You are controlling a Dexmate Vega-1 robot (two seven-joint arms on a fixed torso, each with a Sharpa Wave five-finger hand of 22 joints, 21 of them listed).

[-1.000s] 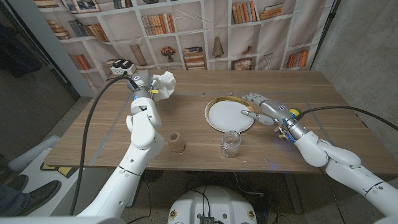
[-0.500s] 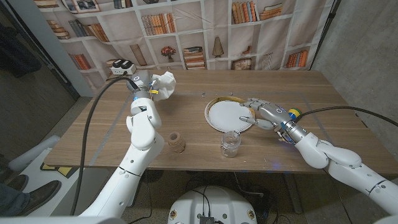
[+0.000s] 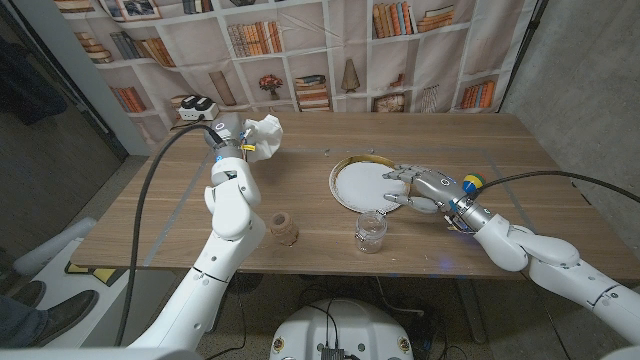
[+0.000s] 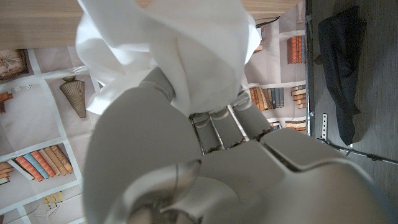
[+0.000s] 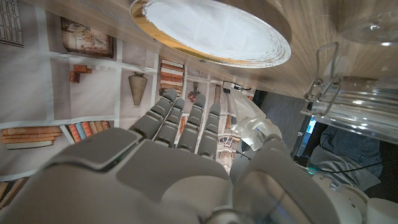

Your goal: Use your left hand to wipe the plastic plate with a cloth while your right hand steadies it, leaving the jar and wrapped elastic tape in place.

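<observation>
The right hand (image 3: 412,187), fingers spread and empty, hovers over the near-right rim of the plastic plate (image 3: 362,186), just beyond the glass jar (image 3: 370,231). Press the rim gently (avoid nudging the jar). The plate is white, gold-edged. Far across the tabletop (image 3: 520,160), the left hand (image 3: 236,140) clutches a bunched white cloth (image 3: 264,133).

The wooden surface (image 3: 300,175) carries a white plate (image 3: 368,184) with a gold rim, lying flat near its middle. A clear glass jar (image 3: 370,231) stands just in front of the plate toward the robot, and a small roll of tan wrapped tape (image 3: 285,229) stands to the jar's left, well apart from the plate. Far to the plate's left, at the surface's back corner, sits a white power strip (image 3: 195,106).
</observation>
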